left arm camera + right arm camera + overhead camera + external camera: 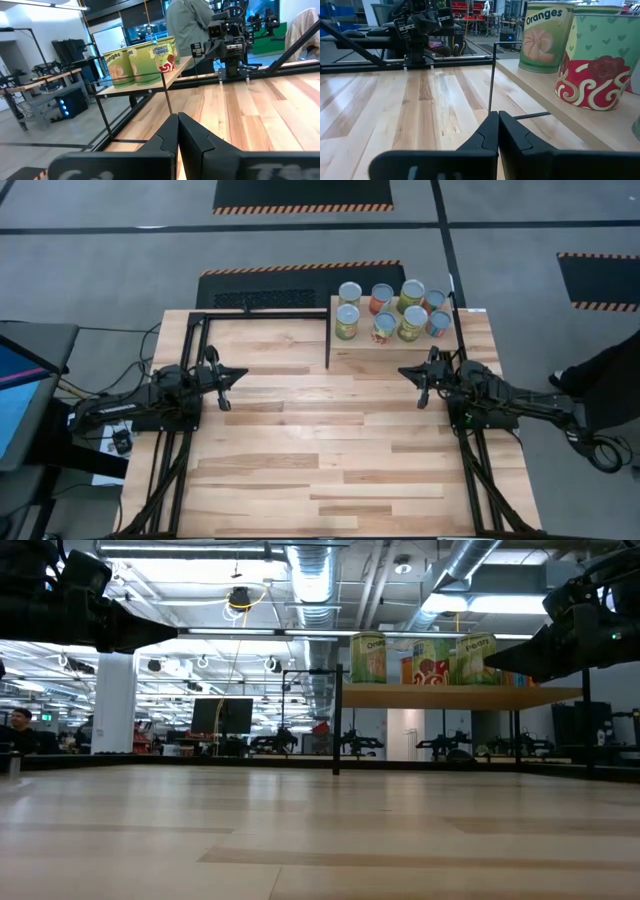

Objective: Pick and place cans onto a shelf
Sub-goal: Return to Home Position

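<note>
Eight cans [392, 311] stand on the shelf [366, 344] at the worktop's [320, 450] far right corner. On left arm [150, 402] and right arm [500, 395], jaws together, empty. Homing should keep the right arm clear of the shelf.

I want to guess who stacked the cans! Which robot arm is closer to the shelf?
Right. The right gripper sits just in front of the shelf; the left gripper is far across the table, off to the shelf's side.

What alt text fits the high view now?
Eight cans stand in two rows on the shelf at the top-right corner of the table. The left gripper and right gripper, both shut, face each other from opposite edges.
</note>
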